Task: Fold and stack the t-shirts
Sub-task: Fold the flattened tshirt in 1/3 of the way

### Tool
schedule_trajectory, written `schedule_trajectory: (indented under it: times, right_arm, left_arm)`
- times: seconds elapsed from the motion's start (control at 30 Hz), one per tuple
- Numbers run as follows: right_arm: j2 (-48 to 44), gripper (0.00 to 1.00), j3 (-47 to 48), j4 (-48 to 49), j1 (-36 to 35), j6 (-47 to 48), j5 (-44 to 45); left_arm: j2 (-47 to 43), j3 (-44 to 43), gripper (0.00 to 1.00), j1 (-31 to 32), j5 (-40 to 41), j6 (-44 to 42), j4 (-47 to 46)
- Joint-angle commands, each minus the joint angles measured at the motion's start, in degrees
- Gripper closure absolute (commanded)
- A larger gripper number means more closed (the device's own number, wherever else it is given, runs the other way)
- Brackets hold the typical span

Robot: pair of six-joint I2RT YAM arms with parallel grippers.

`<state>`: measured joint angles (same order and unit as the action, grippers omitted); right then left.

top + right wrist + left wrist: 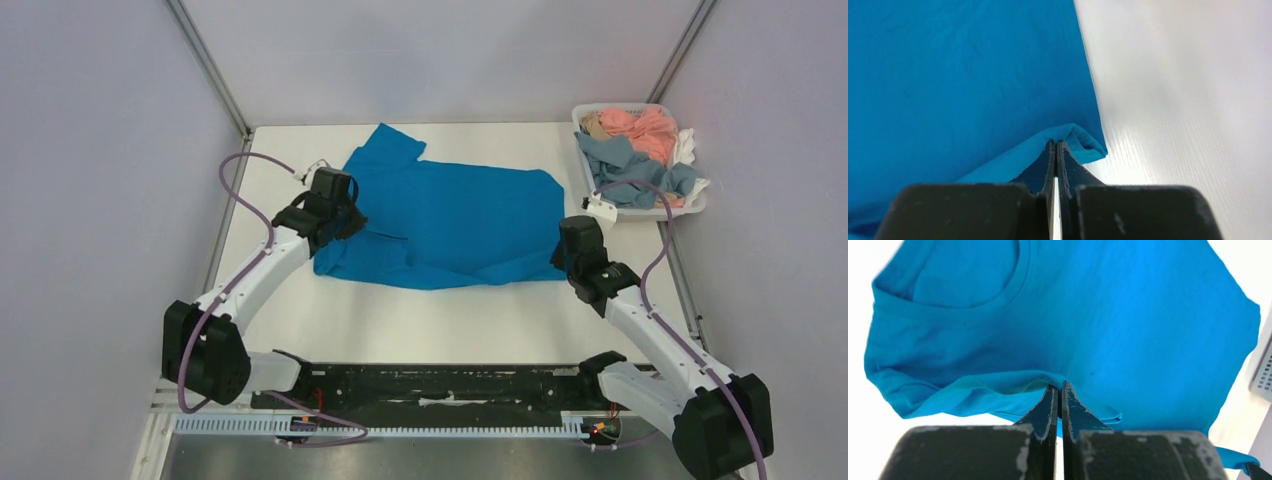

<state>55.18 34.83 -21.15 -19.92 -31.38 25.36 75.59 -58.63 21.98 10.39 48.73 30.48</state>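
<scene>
Your left pincer (1059, 390) is pinched tight on a raised fold at the near edge of the blue t-shirt (450, 225). The neckline lies ahead of it and off to its left, and the body of the cloth stretches away to its right. The shirt lies spread on the surface (450, 325) between your two pincers, mostly flat, with one sleeve (385, 145) poking out beyond the left one.

Your right pincer (1055, 146) is likewise clamped on the cloth, gripping a small tuck at the hem corner. Blue cloth lies ahead and to its left, bare surface to its right. Well beyond it, farther to its right, sits the basket (700, 197), heaped with a tan shirt (595, 125), a pink shirt (640, 128), a grey-blue shirt (625, 165) and a white shirt (685, 145).

I'd judge you early in the job. This first shirt is laid out and gripped along one long edge, ready to be carried over, but no fold looks finished. No stack exists yet, and the basket shirts all wait their turn.
</scene>
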Motion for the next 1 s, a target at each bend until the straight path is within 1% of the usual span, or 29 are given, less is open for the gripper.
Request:
schedule_trajectory:
  times: [0.0, 0.13, 0.23, 0.43, 0.5, 0.6, 0.7, 0.77, 0.8, 0.83, 0.87, 0.9, 0.97]
  right_arm:
    - [1.7, 1.0, 3.5, 5.2, 1.6, 2.3, -0.2]
    - [4.3, 1.0, 4.2, 7.0, 2.7, 3.1, -1.5]
    - [6.1, 1.0, 4.7, 8.3, 3.7, 3.4, -2.3]
    - [9.5, 0.97, 5.3, 10.3, 5.5, 3.6, -3.0]
    - [11.1, 0.97, 5.8, 11.0, 6.2, 3.8, -3.5]
    - [14.3, 0.97, 6.6, 12.5, 7.4, 3.7, -4.1]
    - [18.2, 0.95, 8.1, 13.6, 8.7, 3.6, -4.8]
    - [21.1, 0.92, 9.4, 14.9, 9.7, 3.7, -4.9]
    - [22.6, 0.87, 10.3, 15.3, 10.3, 3.8, -5.2]
    - [24.4, 0.81, 11.6, 16.0, 10.8, 4.4, -5.7]
    - [26.1, 0.69, 12.7, 16.5, 11.2, 5.2, -6.4]
    - [27.6, 0.58, 14.8, 15.9, 11.6, 6.1, -8.3]
    - [29.3, 0.42, 19.0, 13.8, 11.8, 8.8, -12.1]
  left_arm:
    - [2.1, -3.4, 0.98, -2.6, -2.7, -8.5, -7.2]
    - [5.7, -5.9, 0.98, -4.6, -5.9, -13.1, -8.2]
    - [8.4, -7.6, 0.98, -6.0, -5.9, -14.2, -8.3]
    - [12.8, -10.1, 0.98, -8.6, -5.4, -13.5, -8.7]
    - [14.7, -11.4, 0.98, -9.3, -6.5, -13.3, -8.8]
    - [18.1, -14.1, 0.98, -10.0, -6.7, -13.4, -8.3]
    - [22.3, -17.5, 0.98, -10.6, -5.0, -13.0, -6.3]
    - [25.0, -19.2, 0.98, -11.0, -3.2, -12.4, -5.1]
    - [26.4, -20.2, 0.98, -11.3, -2.9, -12.5, -4.9]
    - [27.7, -21.4, 0.97, -11.6, -2.3, -12.6, -4.6]
    - [29.4, -23.1, 0.92, -11.9, -1.1, -12.4, -3.7]
    - [30.9, -25.0, 0.78, -12.2, 0.0, -12.3, -2.5]
    - [34.4, -30.4, 0.37, -12.8, 1.9, -12.2, 1.8]
